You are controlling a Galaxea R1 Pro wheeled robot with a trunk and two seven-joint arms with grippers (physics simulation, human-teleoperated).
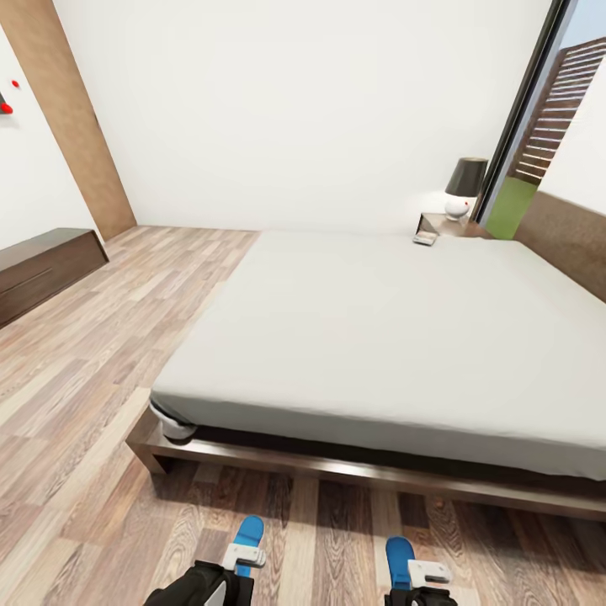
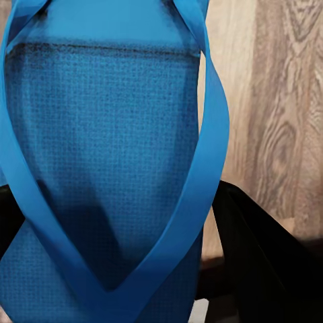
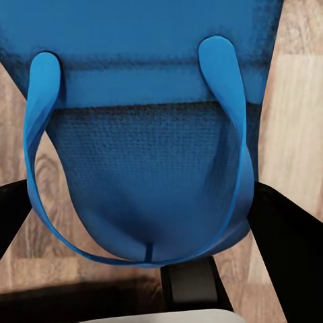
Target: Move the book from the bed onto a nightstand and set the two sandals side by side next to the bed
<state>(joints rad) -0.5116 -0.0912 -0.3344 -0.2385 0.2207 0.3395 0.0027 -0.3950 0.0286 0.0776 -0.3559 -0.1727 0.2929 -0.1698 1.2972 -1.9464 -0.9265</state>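
Note:
The bed (image 1: 379, 337) stretches across the head view with a bare pale mattress on a dark base. Behind its far corner stands a nightstand (image 1: 443, 225). A small flat book (image 1: 425, 238) lies at that nightstand's near edge. Close in front of me, above the floor by the bed's foot, my left gripper (image 1: 242, 555) is shut on one blue sandal (image 1: 249, 532) (image 2: 101, 134). My right gripper (image 1: 421, 574) is shut on the other sandal (image 1: 398, 555) (image 3: 148, 134). Black fingers (image 2: 262, 256) (image 3: 289, 235) flank each sole in the wrist views.
A dark-shaded lamp (image 1: 465, 187) stands on the nightstand. A long low dark cabinet (image 1: 42, 269) lines the left wall beside a brown door (image 1: 76, 118). A tall window (image 1: 539, 126) and the headboard (image 1: 564, 236) are at the right. Wood-plank floor (image 1: 101, 379) runs left of the bed.

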